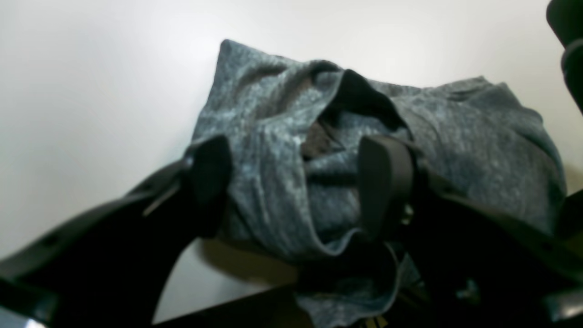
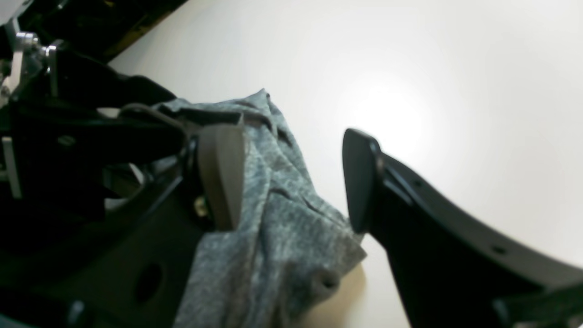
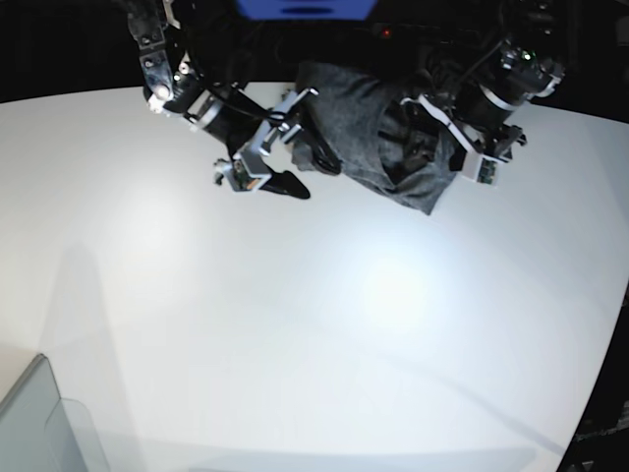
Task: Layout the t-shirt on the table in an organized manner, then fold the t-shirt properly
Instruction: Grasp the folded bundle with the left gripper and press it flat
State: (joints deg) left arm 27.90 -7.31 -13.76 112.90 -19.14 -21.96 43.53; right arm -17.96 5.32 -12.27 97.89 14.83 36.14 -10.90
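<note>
The dark heather-grey t-shirt (image 3: 359, 113) lies crumpled in a heap at the far edge of the white table (image 3: 295, 324), between my two arms. In the left wrist view the t-shirt (image 1: 273, 136) bulges between the fingers of my left gripper (image 1: 296, 182), which stand wide apart, one on each side of the bunched cloth. My right gripper (image 2: 291, 182) is open; its inner finger (image 2: 221, 175) rests against a hanging fold of the t-shirt (image 2: 273, 228), and bare table shows in the gap. In the base view, my left gripper (image 3: 423, 147) is buried in the cloth.
The dark robot base and a blue part (image 3: 305, 8) sit right behind the shirt. A translucent bin (image 3: 39, 423) stands at the near left corner. The table's curved edge (image 3: 604, 364) runs down the right side.
</note>
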